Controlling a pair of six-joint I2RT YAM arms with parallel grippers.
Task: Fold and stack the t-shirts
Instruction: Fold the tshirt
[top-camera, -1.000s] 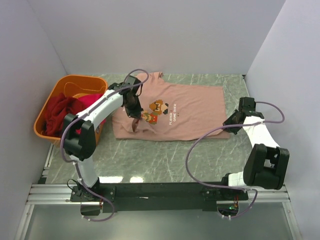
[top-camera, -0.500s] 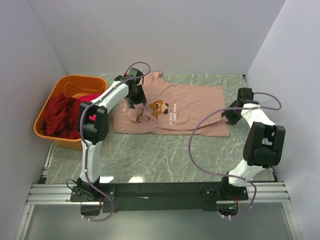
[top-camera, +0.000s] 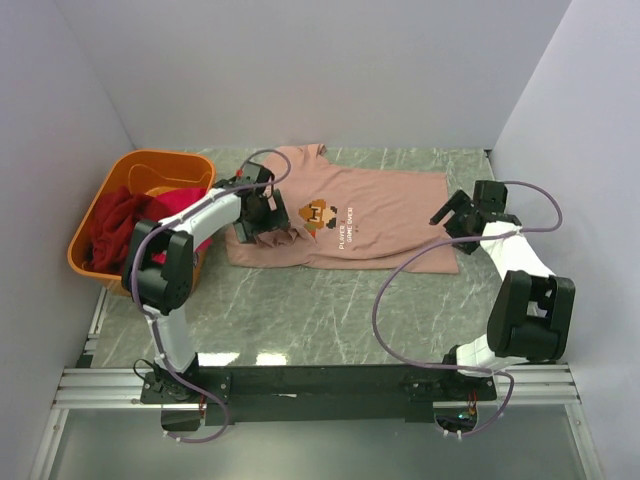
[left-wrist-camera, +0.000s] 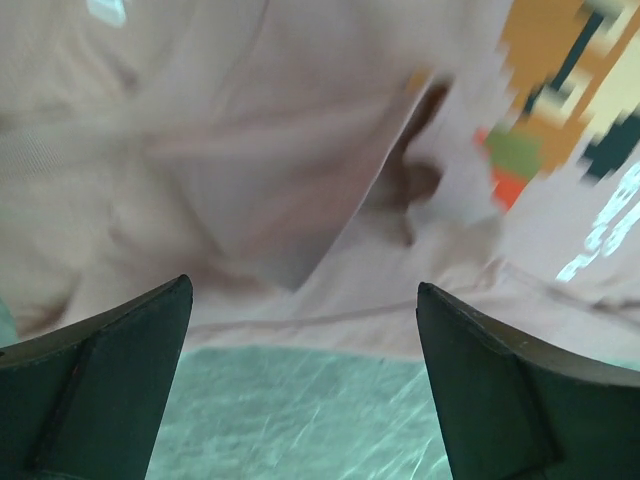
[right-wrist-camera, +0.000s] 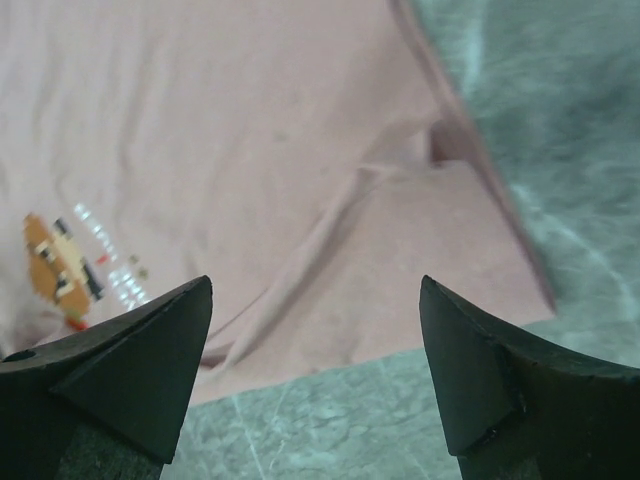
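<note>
Robotics lab test cell, plain white partition walls (top-camera: 300, 70) on three sides, green marble-look tabletop (top-camera: 300, 300), aluminium frame (top-camera: 110, 388) along near edge, black base bar (top-camera: 320, 381) bearing cabled left arm (top-camera: 160, 275) and right arm (top-camera: 530, 315)

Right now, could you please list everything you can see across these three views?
Pink t-shirt: one, dusty pink with a pixel-figure print, spread out at the back middle of the table.
Dark red cloth: one heap, dark red, inside the tub.
Magenta cloth: one piece, magenta, inside the tub beside the red heap.
Tub: one, orange, at the table's left end.
Table: one, green marbled, under the shirt.
Cables: two, purple, one along each arm.
Left gripper: one, black, open, over the shirt's left end.
Right gripper: one, black, open, over the shirt's right end.
</note>
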